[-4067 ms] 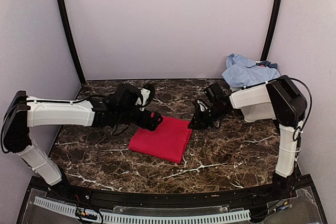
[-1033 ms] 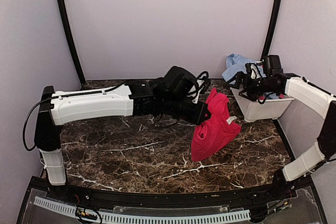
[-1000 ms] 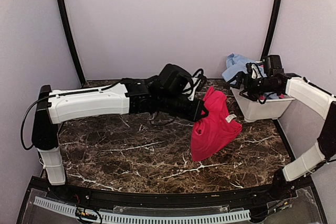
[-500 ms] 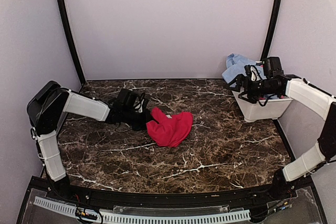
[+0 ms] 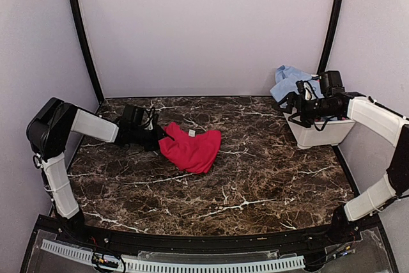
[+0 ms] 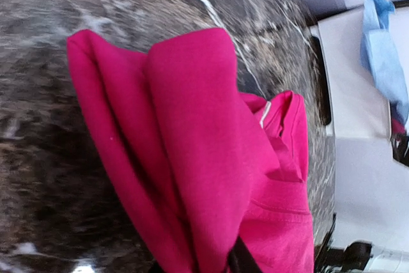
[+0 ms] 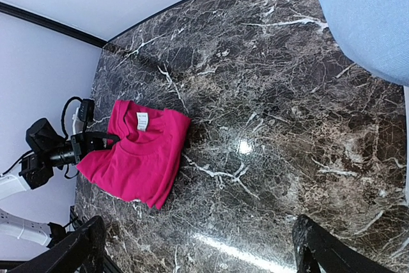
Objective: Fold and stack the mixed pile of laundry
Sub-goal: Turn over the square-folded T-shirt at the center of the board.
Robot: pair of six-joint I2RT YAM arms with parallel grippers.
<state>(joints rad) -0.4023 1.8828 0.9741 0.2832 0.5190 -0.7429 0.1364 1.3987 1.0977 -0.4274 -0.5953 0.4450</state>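
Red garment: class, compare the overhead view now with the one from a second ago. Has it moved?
Yes. The red garment has gone left, away from the white tub, and down onto the table, beside the left gripper.

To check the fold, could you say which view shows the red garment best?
Right wrist view: the whole red garment shows, label included. The top view shows it smaller; the left wrist view crops it close.

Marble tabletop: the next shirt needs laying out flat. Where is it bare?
Bare: the wide stretch between the red cloth garment and the white plastic tub, and the near strip. Crowded: back left, with the left gripper at the garment.
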